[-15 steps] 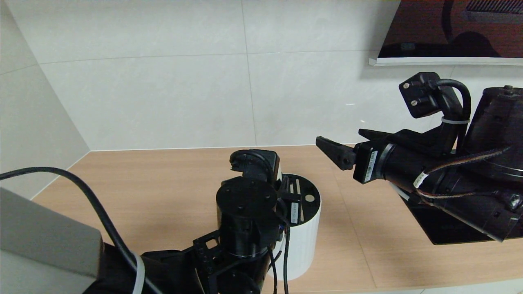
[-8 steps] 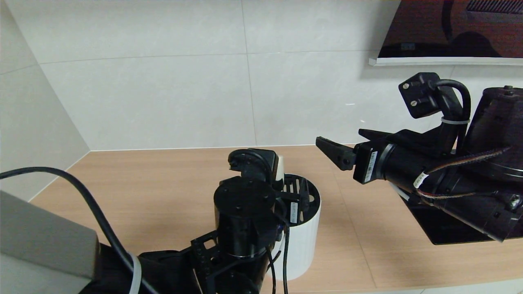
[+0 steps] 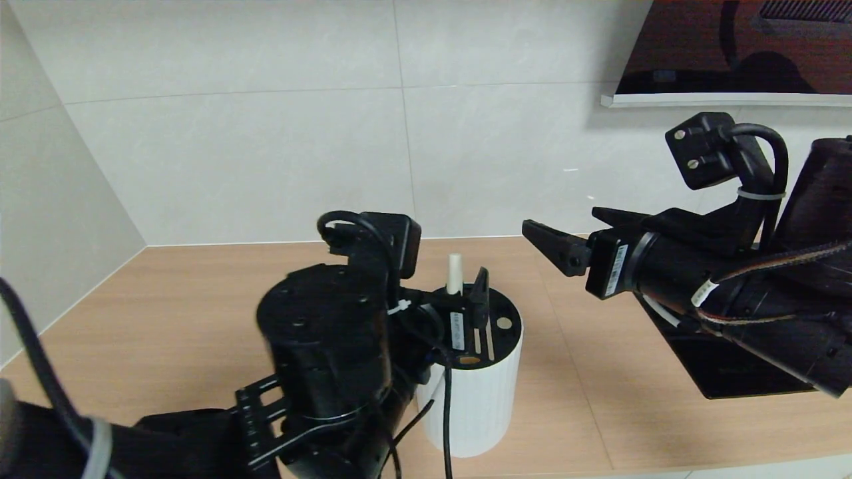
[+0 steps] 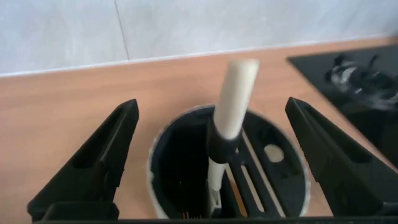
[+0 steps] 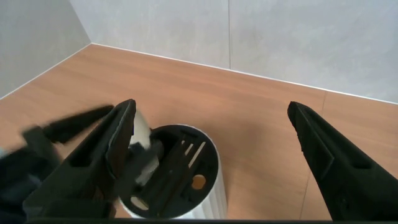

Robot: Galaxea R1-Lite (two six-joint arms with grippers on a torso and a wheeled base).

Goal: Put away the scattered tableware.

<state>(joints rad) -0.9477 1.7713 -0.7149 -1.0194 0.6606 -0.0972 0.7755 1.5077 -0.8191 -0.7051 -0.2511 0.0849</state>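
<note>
**Head view.** A white ribbed holder [image 3: 479,392] is set near the front edge of the counter [image 3: 219,293]. A cream-handled utensil [image 3: 454,273] is stood upright in its slotted black top. The left gripper [image 3: 459,296] is held just over that top. The right gripper [image 3: 560,221] is held well apart, fingers spread.

**Left wrist view.** The left gripper [image 4: 211,107] is spread wide, and the handle [image 4: 235,93] is flanked but not touched.

**Right wrist view.** The holder [image 5: 205,180] is framed between the parted fingers of the right gripper [image 5: 211,107].

**Handling.** The utensil is judged light, rigid and smooth. It is best taken by its upper handle.
</note>
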